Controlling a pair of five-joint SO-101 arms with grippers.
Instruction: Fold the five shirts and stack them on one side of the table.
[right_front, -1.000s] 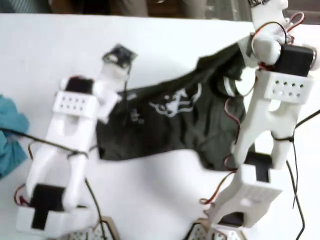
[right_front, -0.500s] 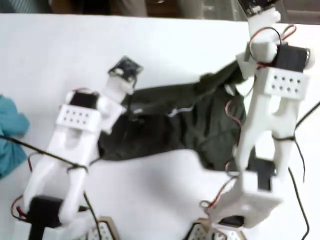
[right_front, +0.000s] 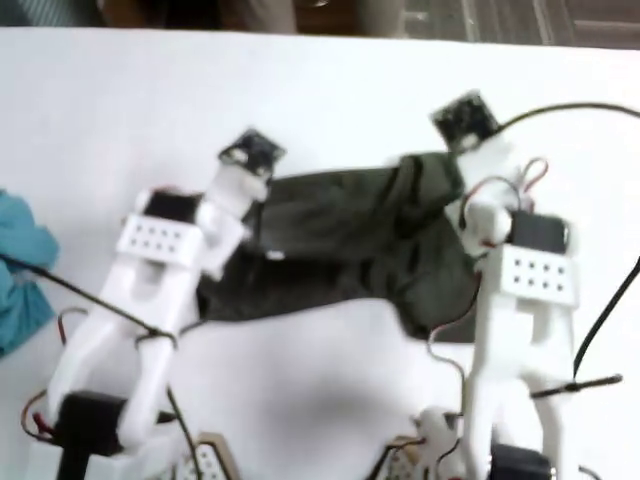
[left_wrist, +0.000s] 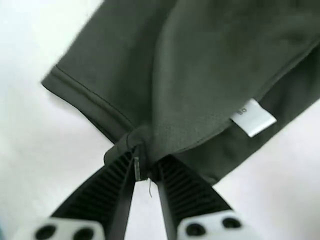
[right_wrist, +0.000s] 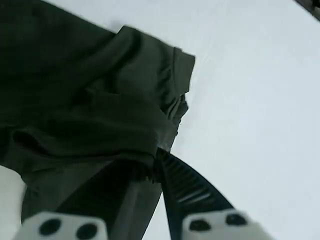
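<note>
White counter (right_front: 330, 90) seen from above, with two white arms side by side at its near edge and a dark green shirt (right_front: 350, 235) lying across the middle between them. On the viewer's left, the left arm (right_front: 150, 260) stands over one end of the garment; the right arm (right_front: 525, 290) stands over the other end. The dark green shirt lies low on the counter, rumpled, with its far part doubled over the near part and a small white label (left_wrist: 252, 119) showing at a fabric edge. The left tool (left_wrist: 145, 167) is narrow, its two ribbed fingers (left_wrist: 117, 182) pinching a gathered bit of the stitched hem just above the counter. The right tool (right_wrist: 152, 172) is likewise narrow, closed on a bunched fold of the same garment, close to a hemmed corner (right_wrist: 180, 65) that rests on the counter. A teal shirt (right_front: 20, 270) lies crumpled at the left edge of the counter, well apart from the dark one
</note>
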